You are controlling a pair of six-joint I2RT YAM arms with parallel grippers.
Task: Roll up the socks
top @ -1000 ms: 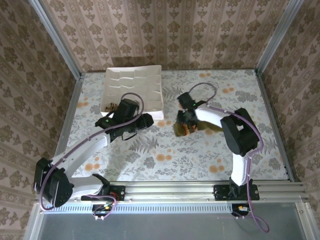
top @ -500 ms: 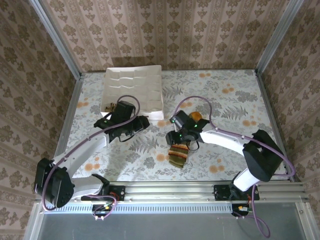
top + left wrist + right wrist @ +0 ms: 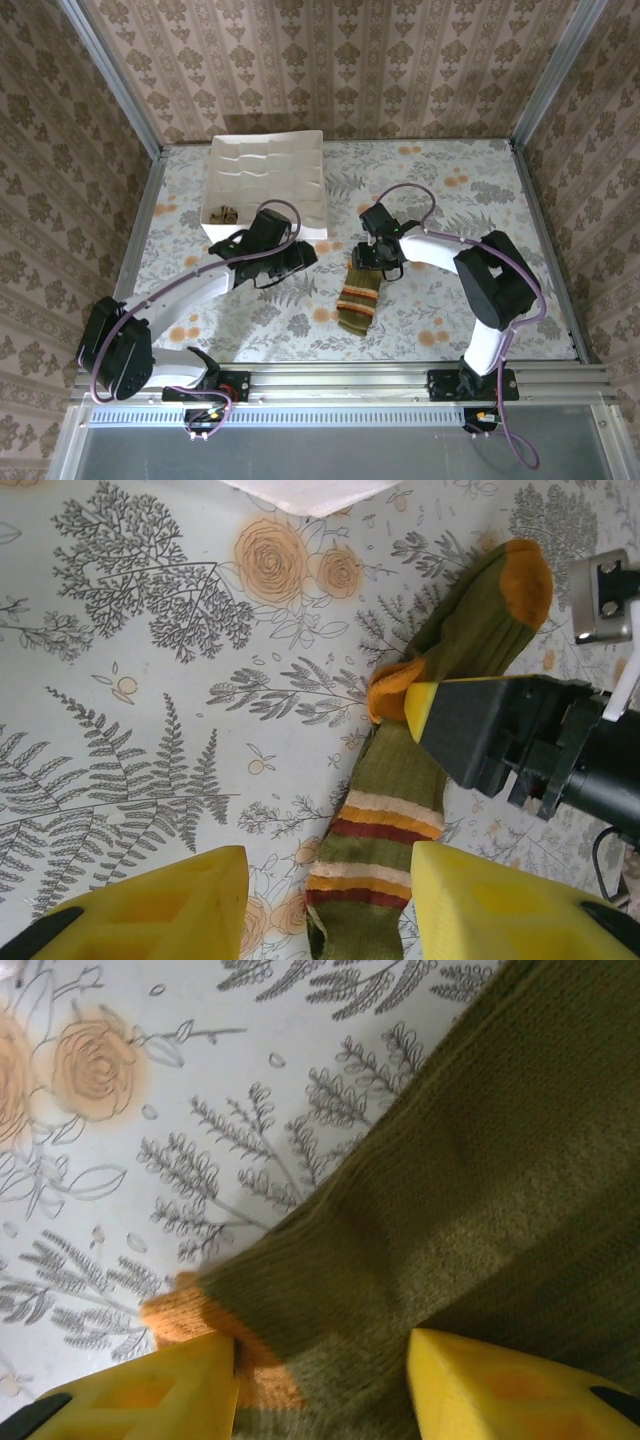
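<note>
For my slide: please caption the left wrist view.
Open left gripper above the striped olive sock; right gripper at its heel.

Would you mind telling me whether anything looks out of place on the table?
The olive sock lies alone mid-table, kinked at its orange heel; a brown bundle, possibly the other sock, sits apart in the white tray.

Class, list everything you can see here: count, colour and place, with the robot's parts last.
striped sock: one, olive green with orange toe and heel, flat mid-table, cuff towards the arms.
tan-brown sock: one, in the tray's near-left corner; detail too small.
tray: one, white, gridded, far left of table.
table: one, grey floral cover, orange blooms.
walls: three, brown patterned wallpaper, around the table.
left claw: one, yellow fingers, open near the sock's cuff.
right claw: one, yellow fingers, open at the sock's heel.
</note>
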